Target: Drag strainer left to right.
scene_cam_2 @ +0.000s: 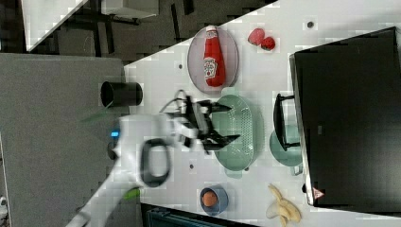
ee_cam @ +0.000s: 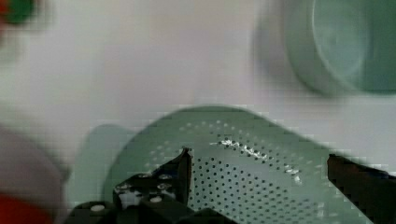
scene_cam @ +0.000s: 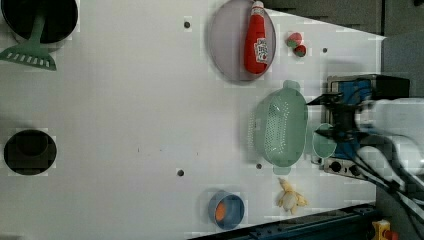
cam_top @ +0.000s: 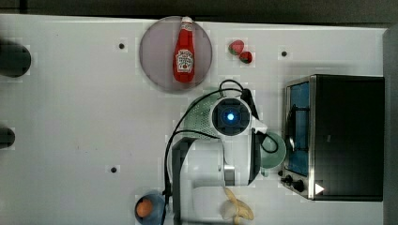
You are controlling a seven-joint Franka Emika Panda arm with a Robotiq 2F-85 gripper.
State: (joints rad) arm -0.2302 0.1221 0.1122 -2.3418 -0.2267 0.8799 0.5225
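Observation:
The strainer [scene_cam: 280, 127], a pale mint oval bowl dotted with holes, sits on the white table just left of the toaster oven in the left view. In the top view the arm's wrist covers most of the strainer [cam_top: 199, 115]. My gripper [scene_cam_2: 226, 123] is open, and its two dark fingers [scene_cam_2: 221, 108] are spread over the strainer [scene_cam_2: 243, 130]. In the wrist view both fingertips [ee_cam: 184, 165] frame the perforated inside of the strainer [ee_cam: 252, 186], with nothing pinched between them. I cannot tell whether a finger touches the rim.
A solid mint mug [cam_top: 274, 150] stands between the strainer and the toaster oven [cam_top: 342, 136]. A grey-mauve plate [cam_top: 155, 56] carries a ketchup bottle [cam_top: 184, 51]. Strawberries [cam_top: 239, 50], a banana [cam_top: 237, 208] and a blue bowl with an orange [cam_top: 148, 206] lie nearby.

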